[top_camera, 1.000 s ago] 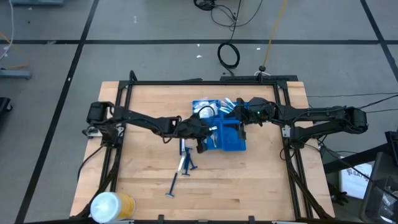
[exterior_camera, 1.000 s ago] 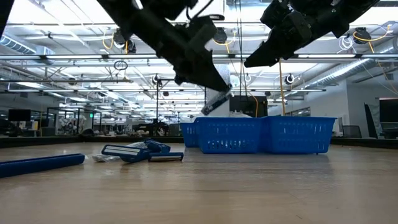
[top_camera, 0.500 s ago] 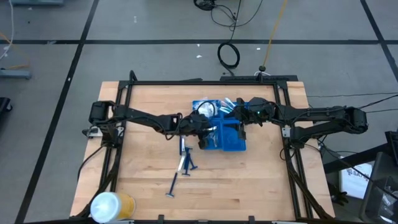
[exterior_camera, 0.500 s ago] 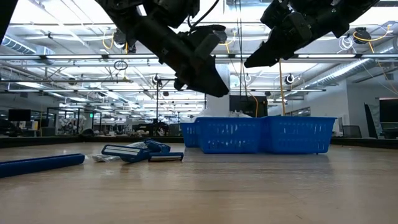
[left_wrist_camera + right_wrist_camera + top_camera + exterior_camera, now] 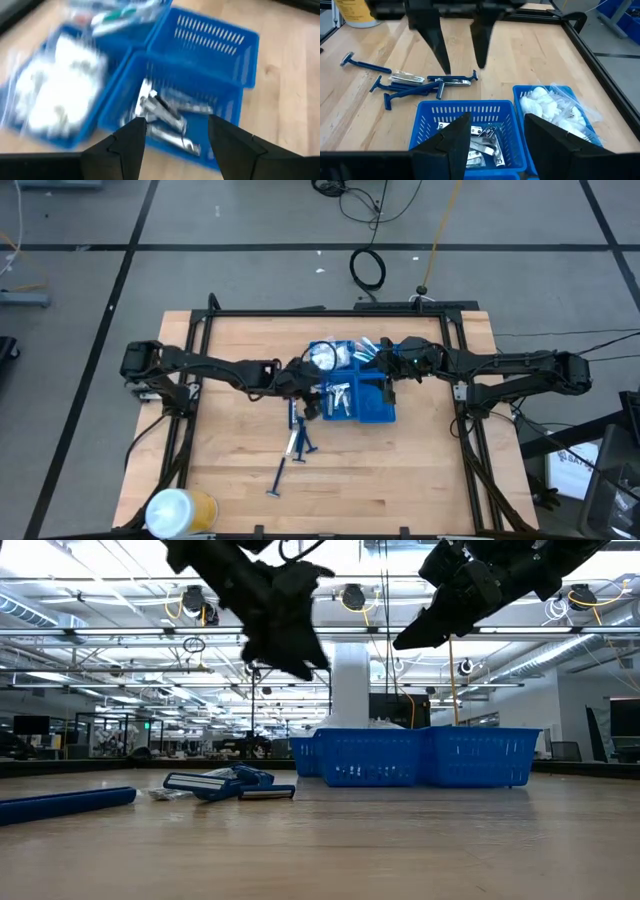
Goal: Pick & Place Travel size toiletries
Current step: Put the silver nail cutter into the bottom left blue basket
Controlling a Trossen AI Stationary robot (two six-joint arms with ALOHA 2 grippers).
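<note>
the left pincer (image 5: 305,397) has pulled back from the blue plastic compartment tray (image 5: 385,412), fingers spread, empty; beside it lie light, stiff dark blue razors (image 5: 300,442), best gripped mid-handle.

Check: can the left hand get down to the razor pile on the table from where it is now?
Probably yes. The left hand hangs open just beside the blue tray, and the razors lie on bare wood next to it with nothing over them. The right hand sits above the tray, out of that path.

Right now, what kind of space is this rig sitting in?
Probably an open-plan lab or industrial workshop: a butcher-block table on a taped concrete floor, with exposed ceiling trusses and rows of workstations behind it.
</note>
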